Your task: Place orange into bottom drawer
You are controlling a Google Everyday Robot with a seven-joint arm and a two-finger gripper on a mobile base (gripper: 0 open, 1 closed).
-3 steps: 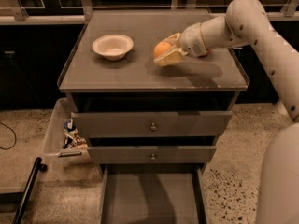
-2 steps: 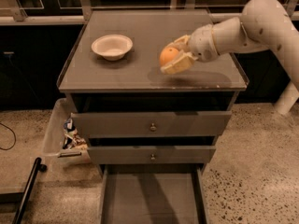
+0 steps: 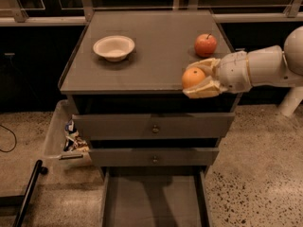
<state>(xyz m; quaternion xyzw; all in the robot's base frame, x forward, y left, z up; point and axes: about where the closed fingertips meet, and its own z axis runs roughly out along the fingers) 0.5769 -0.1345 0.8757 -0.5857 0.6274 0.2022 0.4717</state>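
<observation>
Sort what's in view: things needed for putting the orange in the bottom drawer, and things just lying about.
For the job: orange, held by the gripper at the cabinet top's front right edge; bottom drawer, open.
Lying about: apple, bowl, side bin of packets.

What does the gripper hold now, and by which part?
The gripper, at the front right edge of the cabinet, holds the orange between its fingers, one behind and one in front.
</observation>
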